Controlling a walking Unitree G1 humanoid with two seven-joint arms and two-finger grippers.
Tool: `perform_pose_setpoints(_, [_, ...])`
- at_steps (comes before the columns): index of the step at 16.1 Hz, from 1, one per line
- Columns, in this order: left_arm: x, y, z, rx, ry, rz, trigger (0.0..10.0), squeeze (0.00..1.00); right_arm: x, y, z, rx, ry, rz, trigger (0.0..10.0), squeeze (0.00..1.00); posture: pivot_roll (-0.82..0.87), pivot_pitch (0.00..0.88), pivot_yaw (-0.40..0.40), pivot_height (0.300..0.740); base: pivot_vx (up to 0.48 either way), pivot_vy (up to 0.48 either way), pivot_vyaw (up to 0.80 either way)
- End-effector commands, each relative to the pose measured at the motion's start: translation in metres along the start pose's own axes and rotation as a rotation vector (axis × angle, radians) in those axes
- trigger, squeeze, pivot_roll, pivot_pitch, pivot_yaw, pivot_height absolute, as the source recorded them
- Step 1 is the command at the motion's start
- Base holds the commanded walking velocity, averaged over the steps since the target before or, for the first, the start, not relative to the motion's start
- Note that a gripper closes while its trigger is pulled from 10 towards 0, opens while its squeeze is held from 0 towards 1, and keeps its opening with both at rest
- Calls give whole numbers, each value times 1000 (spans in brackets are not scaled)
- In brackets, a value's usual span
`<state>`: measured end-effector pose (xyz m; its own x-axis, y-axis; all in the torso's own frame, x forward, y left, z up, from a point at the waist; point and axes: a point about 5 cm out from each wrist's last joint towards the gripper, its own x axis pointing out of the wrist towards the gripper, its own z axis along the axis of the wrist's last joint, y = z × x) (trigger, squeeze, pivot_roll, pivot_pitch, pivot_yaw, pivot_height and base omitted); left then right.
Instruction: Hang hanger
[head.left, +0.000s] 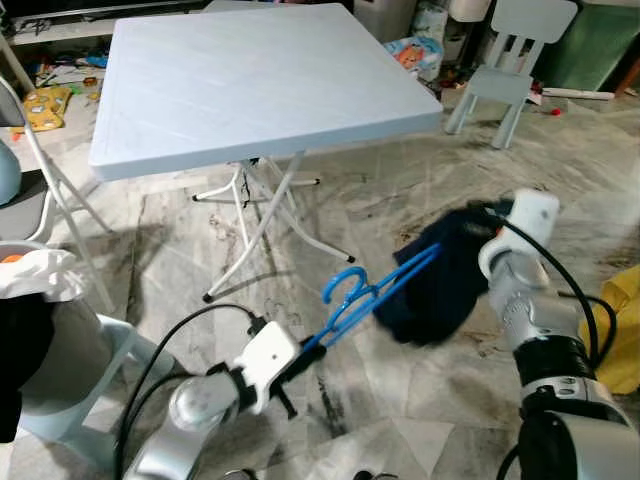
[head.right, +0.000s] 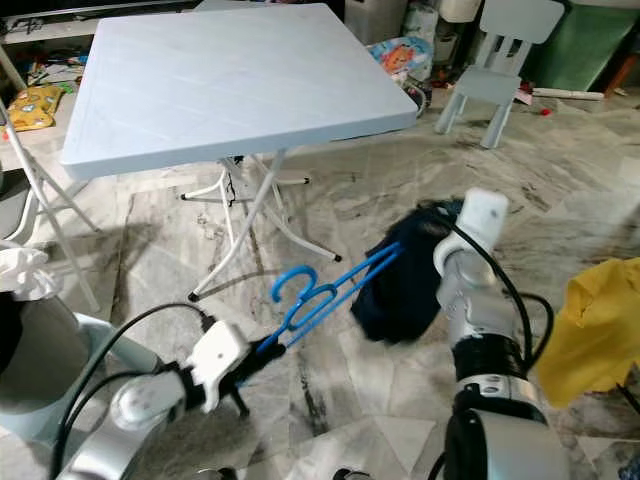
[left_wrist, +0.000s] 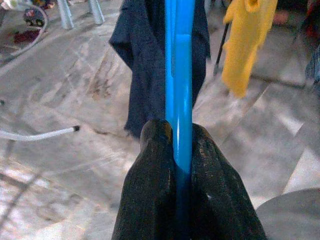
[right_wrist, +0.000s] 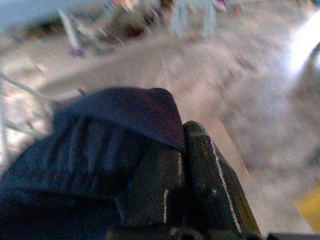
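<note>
Left gripper (left_wrist: 182, 150) clamps one end of the bright blue plastic hanger (head.left: 365, 295), held low over the marble floor (head.left: 400, 180), near the white folding table (head.left: 250, 80); right gripper (right_wrist: 182, 150) pinches the dark navy garment (head.left: 440, 280) hanging behind its far end; risk: arms pulling apart could drag cloth away, or the thin bar could twist loose.

Left gripper (left_wrist: 181, 150), low at seven o'clock, fingers clamped tight; right gripper (right_wrist: 182, 150), at three o'clock, pinched closed.
</note>
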<state>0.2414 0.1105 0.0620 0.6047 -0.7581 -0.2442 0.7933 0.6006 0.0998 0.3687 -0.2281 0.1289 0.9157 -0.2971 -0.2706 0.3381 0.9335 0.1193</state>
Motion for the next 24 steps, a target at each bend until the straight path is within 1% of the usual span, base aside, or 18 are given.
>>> perform_pose_setpoints(1, [-2,7,14,-15,-70,29,0,0,1,-7,-4,20,34,-34,0,0,28,106,-67,740,0,0,0])
perform_pose_setpoints(2, [-6,13,18,-39,-99,67,0,0,1,-9,-7,-20,37,-41,0,0,31,108,-69,740,0,0,0])
perform_pose_setpoints(5, [-13,20,31,-92,-183,130,0,0,1,-17,-7,-45,19,-94,0,0,38,108,-71,740,0,0,0])
perform_pose_setpoints(6, [-14,20,33,-111,-200,153,0,0,2,-20,-8,-36,22,-103,0,0,43,111,-72,740,0,0,0])
perform_pose_setpoints(7, [-14,16,36,-160,-222,153,0,0,2,-22,-7,-33,17,-123,0,0,45,114,-72,740,0,0,0])
perform_pose_setpoints(8, [-14,8,34,-170,-203,115,0,0,2,-21,-6,-17,8,-118,0,0,50,115,-73,740,0,0,0])
perform_pose_setpoints(9, [-12,2,28,-139,-162,83,0,0,2,-14,-3,-19,-15,-82,0,0,51,115,-73,740,0,0,0])
perform_pose_setpoints(10, [-9,-1,21,-126,-114,77,0,0,0,8,7,-9,-76,33,0,0,49,115,-72,740,0,0,0])
perform_pose_setpoints(12, [-5,-6,11,-66,-29,30,0,0,-2,30,28,27,-164,123,0,0,43,112,-66,740,0,0,0])
perform_pose_setpoints(15, [-4,0,11,-68,-29,97,0,0,0,34,39,40,-188,129,0,0,44,109,-70,740,0,0,0])
perform_pose_setpoints(16, [-3,7,12,-52,-32,168,0,0,-1,35,32,40,-158,136,0,0,44,109,-72,740,0,0,0])
perform_pose_setpoints(17, [-1,14,11,-8,-12,284,0,0,-3,35,21,41,-128,149,0,0,47,111,-76,740,0,0,0])
perform_pose_setpoints(18, [1,16,13,-7,-25,338,1843,0,-6,34,14,44,-120,166,0,0,48,113,-76,740,0,0,0])
perform_pose_setpoints(19, [1,17,15,-15,-31,415,1843,0,-8,34,8,41,-113,180,0,0,50,115,-76,740,0,0,0])
perform_pose_setpoints(20, [2,16,20,-17,-61,494,3804,0,-11,34,3,33,-108,200,0,0,53,117,-73,740,0,0,0])
perform_pose_setpoints(21, [3,16,25,-29,-52,625,10000,0,-17,36,-6,-10,-88,256,10000,0,67,111,-66,740,0,0,0])
perform_pose_setpoints(22, [4,18,32,-77,-95,678,10000,0,-21,37,-8,-24,-97,283,10000,0,72,102,-60,740,0,0,0])
perform_pose_setpoints(24, [3,23,41,-44,-131,716,10000,0,-28,42,-11,-92,-124,305,10000,0,77,90,-53,740,0,0,0])
